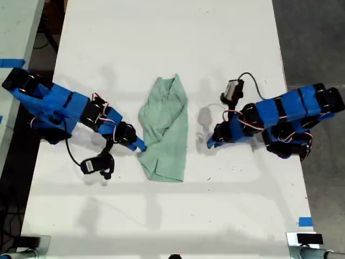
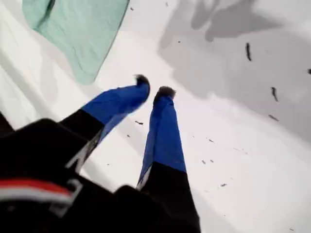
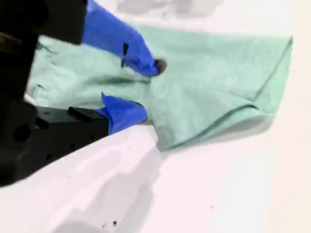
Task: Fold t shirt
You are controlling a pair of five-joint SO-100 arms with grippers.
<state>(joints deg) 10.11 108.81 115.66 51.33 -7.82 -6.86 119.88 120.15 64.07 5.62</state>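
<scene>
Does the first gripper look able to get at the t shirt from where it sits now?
Probably yes. My first gripper hangs over bare table, apart from the t shirt, with nothing lying between them. My second gripper works the shirt's opposite edge.

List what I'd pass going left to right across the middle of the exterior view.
My second gripper → the t shirt → my first gripper, all on the white table.
</scene>
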